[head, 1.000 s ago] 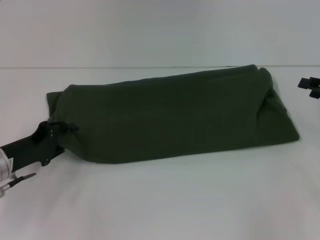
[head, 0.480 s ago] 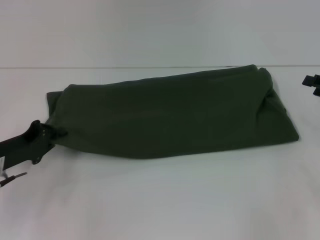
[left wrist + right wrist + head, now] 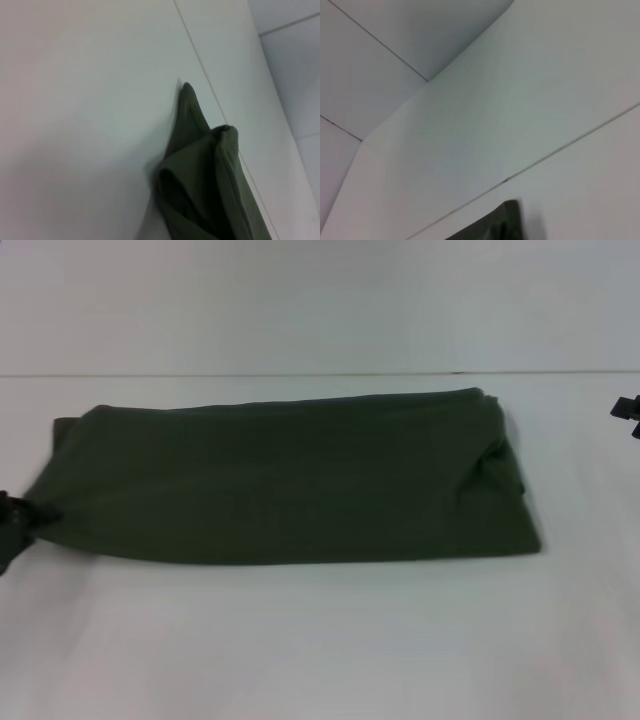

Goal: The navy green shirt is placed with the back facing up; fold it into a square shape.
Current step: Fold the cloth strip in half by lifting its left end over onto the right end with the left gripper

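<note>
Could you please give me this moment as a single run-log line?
stage: folding | navy green shirt: long folded band on white table | left gripper: at shirt's left end, pinching fabric | right gripper: off to right, clear of shirt

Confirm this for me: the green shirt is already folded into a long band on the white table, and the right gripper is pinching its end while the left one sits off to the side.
Not quite: the sides are swapped. In the head view the left gripper is pinching the end of the navy green shirt, while the right gripper sits apart at the far edge. The rest holds: the shirt lies as a long folded band on the white table.
</note>
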`<action>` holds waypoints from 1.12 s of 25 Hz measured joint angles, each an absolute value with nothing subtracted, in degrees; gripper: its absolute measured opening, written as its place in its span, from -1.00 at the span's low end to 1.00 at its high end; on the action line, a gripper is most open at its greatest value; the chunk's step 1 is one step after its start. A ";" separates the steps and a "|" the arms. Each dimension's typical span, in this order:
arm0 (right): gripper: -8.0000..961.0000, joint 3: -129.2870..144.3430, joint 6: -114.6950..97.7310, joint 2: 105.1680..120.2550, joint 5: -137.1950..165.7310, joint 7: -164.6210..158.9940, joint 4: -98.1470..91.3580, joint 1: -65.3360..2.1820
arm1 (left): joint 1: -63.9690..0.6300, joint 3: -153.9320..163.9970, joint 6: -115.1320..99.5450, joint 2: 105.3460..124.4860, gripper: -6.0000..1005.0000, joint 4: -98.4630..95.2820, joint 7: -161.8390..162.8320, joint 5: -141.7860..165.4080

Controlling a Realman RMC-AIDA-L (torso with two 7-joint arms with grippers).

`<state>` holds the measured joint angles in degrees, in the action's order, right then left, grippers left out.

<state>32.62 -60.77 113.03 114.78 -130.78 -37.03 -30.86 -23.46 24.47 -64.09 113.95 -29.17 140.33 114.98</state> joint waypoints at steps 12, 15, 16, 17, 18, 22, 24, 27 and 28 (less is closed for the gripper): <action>0.15 32.61 -60.43 112.86 114.78 -130.13 -36.38 -30.77 | -23.20 23.16 -66.14 113.46 -0.93 -32.13 138.67 114.46; 0.15 32.70 -60.41 112.90 114.78 -130.09 -36.39 -30.83 | -24.33 22.90 -72.63 114.25 -0.93 -34.47 137.22 111.96; 0.15 32.76 -60.41 112.95 114.78 -129.96 -36.39 -30.89 | -24.80 22.88 -74.76 114.46 -0.93 -35.19 136.89 110.79; 0.15 32.81 -60.42 113.06 114.78 -129.71 -36.38 -30.97 | -25.38 22.93 -76.57 114.62 -0.93 -35.90 136.77 109.76; 0.14 32.83 -60.39 113.16 114.78 -129.42 -36.38 -31.04 | -26.29 23.02 -78.44 114.81 -0.93 -36.63 136.73 108.81; 0.14 32.77 -60.40 113.43 114.78 -128.65 -36.08 -31.58 | -30.53 23.41 -82.49 115.15 -0.92 -37.41 137.02 107.94; 0.14 32.93 -60.38 113.44 114.76 -128.60 -35.87 -31.86 | -33.07 24.22 -83.80 115.80 -0.91 -37.41 136.99 107.92; 0.14 33.11 -60.36 113.49 114.76 -128.51 -35.69 -32.16 | -36.17 26.86 -84.48 117.16 -0.89 -37.51 136.58 107.88; 0.14 33.15 -60.32 113.53 114.77 -128.44 -35.65 -32.22 | -37.16 27.99 -84.34 117.69 -0.89 -37.51 136.29 107.87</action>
<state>33.15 -60.32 113.53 114.77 -128.44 -35.65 -32.22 -37.16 27.99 -84.34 117.69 -37.51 136.29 107.87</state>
